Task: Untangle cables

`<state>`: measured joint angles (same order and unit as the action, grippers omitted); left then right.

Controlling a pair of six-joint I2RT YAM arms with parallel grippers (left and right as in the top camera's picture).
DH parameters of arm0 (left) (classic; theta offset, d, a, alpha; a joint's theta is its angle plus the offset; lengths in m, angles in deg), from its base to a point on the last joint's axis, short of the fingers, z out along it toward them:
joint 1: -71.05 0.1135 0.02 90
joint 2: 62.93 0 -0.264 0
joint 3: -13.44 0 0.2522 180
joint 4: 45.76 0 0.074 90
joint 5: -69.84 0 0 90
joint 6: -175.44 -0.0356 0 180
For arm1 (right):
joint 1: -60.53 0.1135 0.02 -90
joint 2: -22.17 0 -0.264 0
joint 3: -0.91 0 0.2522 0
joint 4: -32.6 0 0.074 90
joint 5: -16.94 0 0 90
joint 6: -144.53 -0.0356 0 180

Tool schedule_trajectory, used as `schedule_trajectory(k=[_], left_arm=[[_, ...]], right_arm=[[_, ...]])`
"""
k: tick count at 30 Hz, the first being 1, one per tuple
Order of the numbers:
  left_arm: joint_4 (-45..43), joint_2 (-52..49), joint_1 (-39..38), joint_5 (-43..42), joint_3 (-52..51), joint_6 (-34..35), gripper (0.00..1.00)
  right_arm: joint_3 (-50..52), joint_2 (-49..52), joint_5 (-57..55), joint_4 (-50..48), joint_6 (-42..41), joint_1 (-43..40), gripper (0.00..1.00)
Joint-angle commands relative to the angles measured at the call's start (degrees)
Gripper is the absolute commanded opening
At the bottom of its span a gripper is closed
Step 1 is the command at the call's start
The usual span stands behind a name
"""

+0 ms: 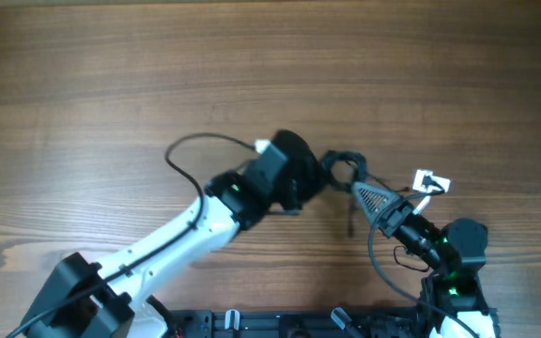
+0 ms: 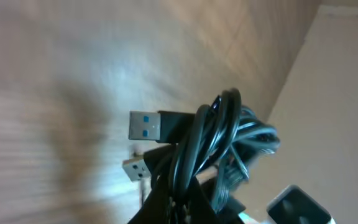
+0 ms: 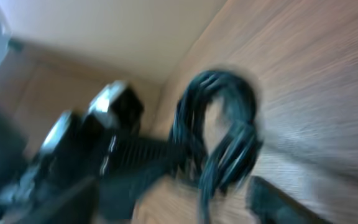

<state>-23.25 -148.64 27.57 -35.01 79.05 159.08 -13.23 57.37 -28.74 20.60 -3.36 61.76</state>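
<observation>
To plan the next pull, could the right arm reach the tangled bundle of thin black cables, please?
Probably yes: the right end effector sits just beside the bundle of thin black cables with nothing between, though the left end effector is shut on its other side.

Glossy black plastic sheathing on the cables (image 2: 229, 143); shiny metal shell with blue plastic insert on the USB plug (image 2: 143, 126); smooth, matt wood grain across the table (image 1: 252, 56).

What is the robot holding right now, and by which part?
The left gripper holds the cables, jaws shut on the bundle's coiled loops, not the USB plugs. The right gripper has open jaws, holding nothing.
</observation>
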Motion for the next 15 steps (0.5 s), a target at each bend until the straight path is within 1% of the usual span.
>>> schedule_trajectory(k=[1,5,10,12,14,15], left_arm=[[0.57,2.51,6.25,-3.21,0.28,-19.69,0.04],[4.55,5.29,10.12,-4.13,0.28,-27.34,0.04],[5.16,7.74,10.97,-11.82,0.28,-39.56,0.04],[5.11,8.09,10.80,-14.78,0.28,-43.67,0.04],[5.01,8.15,10.73,-16.85,0.28,-46.34,0.04],[4.98,8.15,10.69,-17.09,0.28,-46.47,0.04]], right_arm=[[0.02,-0.04,9.60,-0.46,9.62,-0.15,1.00],[0.02,-0.04,10.71,-0.55,12.74,-0.13,1.00],[0.02,-0.04,10.64,-2.14,14.86,-0.13,1.00],[0.02,-0.04,9.99,-2.25,17.25,-0.13,0.97],[0.02,-0.04,8.35,-2.01,20.33,-0.13,0.95],[0.02,-0.04,7.50,-2.03,21.24,-0.13,0.95]])
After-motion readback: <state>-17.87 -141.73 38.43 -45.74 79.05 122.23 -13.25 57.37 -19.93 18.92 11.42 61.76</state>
